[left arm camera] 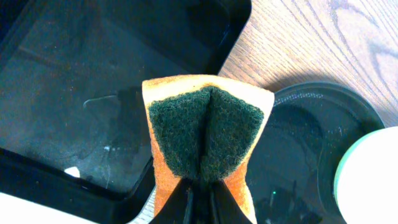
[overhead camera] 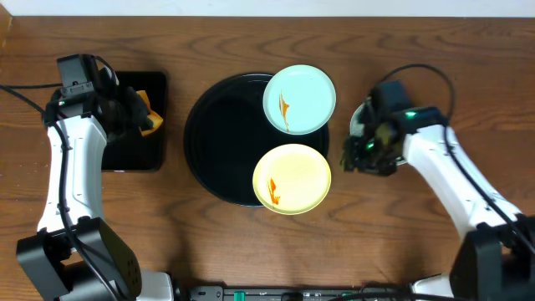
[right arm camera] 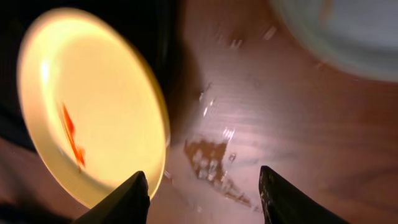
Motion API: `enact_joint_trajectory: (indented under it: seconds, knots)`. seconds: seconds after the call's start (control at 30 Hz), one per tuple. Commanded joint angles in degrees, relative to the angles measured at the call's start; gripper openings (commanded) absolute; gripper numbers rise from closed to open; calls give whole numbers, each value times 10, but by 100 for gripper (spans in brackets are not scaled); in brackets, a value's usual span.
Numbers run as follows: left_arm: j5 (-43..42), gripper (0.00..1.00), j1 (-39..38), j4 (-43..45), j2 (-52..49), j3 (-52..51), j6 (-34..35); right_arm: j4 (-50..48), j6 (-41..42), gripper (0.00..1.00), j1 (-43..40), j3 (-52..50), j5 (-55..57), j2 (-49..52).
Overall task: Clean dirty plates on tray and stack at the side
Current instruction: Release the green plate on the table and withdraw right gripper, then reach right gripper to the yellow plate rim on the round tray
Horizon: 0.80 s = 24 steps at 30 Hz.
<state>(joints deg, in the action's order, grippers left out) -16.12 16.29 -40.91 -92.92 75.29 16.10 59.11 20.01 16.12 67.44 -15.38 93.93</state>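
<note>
The left end effector [left arm camera: 200, 186] is pinching an orange sponge [left arm camera: 205, 134] with a dark green scrub face, folding it along the middle. It is hovering over the rectangular black tray [overhead camera: 138, 150] at the left of the overhead frame. The round black tray [overhead camera: 219, 138] is sitting at centre on the wooden surface [overhead camera: 251, 251]. A blue-green plate [overhead camera: 299, 99] is lying across its upper right rim and a yellow plate [overhead camera: 292, 179] across its lower right rim, each showing an orange smear. The right end effector [right arm camera: 202, 174] is standing wide, gripping nothing, over bare wood just right of the yellow plate.
</note>
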Motion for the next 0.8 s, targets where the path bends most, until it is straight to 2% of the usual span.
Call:
enact_joint_trajectory:
  seconds: [0.0,0.13,0.33,0.77]
  knots:
    - [7,7,2,0,-5,8,-13,21,27,55,29,-5,39,27]
    - [7,7,2,0,-5,8,-15,45,31,54,41,-5,66,37]
    - [7,7,2,0,-5,8,-15,43,31,45,47,-5,70,44]
    - [7,8,2,0,-5,8,-15,-21,31,45,153,10,-16,110]
